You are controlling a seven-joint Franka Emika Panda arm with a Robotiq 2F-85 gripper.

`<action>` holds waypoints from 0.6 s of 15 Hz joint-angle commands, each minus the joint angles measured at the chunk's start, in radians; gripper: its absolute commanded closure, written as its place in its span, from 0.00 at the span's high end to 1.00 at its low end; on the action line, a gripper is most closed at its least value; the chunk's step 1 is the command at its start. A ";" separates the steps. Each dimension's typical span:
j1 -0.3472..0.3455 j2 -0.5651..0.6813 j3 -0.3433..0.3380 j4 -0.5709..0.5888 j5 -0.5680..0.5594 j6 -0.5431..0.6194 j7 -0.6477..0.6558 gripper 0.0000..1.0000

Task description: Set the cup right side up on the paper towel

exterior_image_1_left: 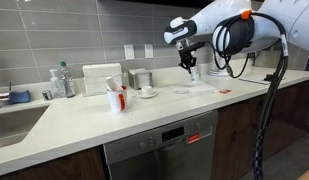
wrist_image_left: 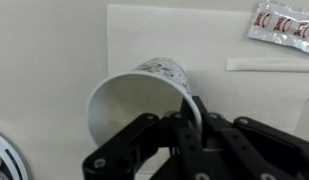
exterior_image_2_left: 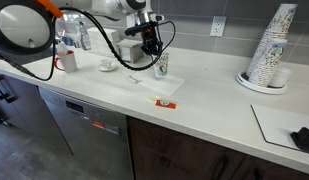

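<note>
A white paper cup with a dark print (wrist_image_left: 139, 95) is held by its rim in my gripper (wrist_image_left: 191, 118), which is shut on the rim. In the wrist view the cup's open mouth faces the camera, above the white paper towel (wrist_image_left: 209, 40). In both exterior views the cup (exterior_image_1_left: 194, 72) (exterior_image_2_left: 162, 64) hangs under the gripper (exterior_image_1_left: 187, 60) (exterior_image_2_left: 152, 45), close above the paper towel (exterior_image_1_left: 194, 88) (exterior_image_2_left: 154, 82) on the counter. Whether the cup touches the towel I cannot tell.
A red-and-white packet (wrist_image_left: 281, 24) (exterior_image_2_left: 164, 102) and a stir stick (wrist_image_left: 269, 64) lie beside the towel. A stack of paper cups (exterior_image_2_left: 266, 50) stands on a plate. A red-and-white holder (exterior_image_1_left: 116, 98), saucer with cup (exterior_image_1_left: 147, 92), bottles (exterior_image_1_left: 62, 80) and a sink (exterior_image_1_left: 14, 115) line the counter.
</note>
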 commanded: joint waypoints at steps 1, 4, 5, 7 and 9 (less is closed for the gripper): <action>-0.019 0.016 0.023 0.005 0.039 0.030 0.038 0.01; -0.031 0.021 0.038 0.005 0.070 0.054 0.056 0.01; -0.034 0.022 0.043 0.003 0.080 0.057 0.055 0.01; -0.041 0.025 0.047 0.001 0.097 0.062 0.055 0.01; -0.047 0.029 0.051 0.000 0.111 0.064 0.050 0.01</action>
